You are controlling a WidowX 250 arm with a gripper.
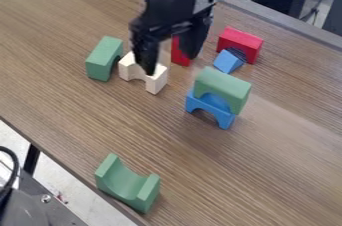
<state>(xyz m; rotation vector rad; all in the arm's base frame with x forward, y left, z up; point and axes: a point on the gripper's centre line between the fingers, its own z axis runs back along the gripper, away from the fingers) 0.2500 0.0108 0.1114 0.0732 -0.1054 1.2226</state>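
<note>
The black gripper (169, 61) hangs over the upper middle, open. Its left fingertip overlaps the cream arch block (155, 79); whether they touch I cannot tell. A red block (178, 54) shows between the fingers, partly hidden by the right one. Left of the cream block stands a green arch block (101, 61). To the right, another green arch block (223, 86) rests on a blue arch block (211, 107). Behind them, a small blue block (228, 61) sits against a red arch block (240, 42).
A third green block (127, 184) lies near the lower left table edge with its curved hollow facing up. The brown wooden table (267, 170) ends along a diagonal edge at lower left and a grey rim at upper right, with dark equipment beyond.
</note>
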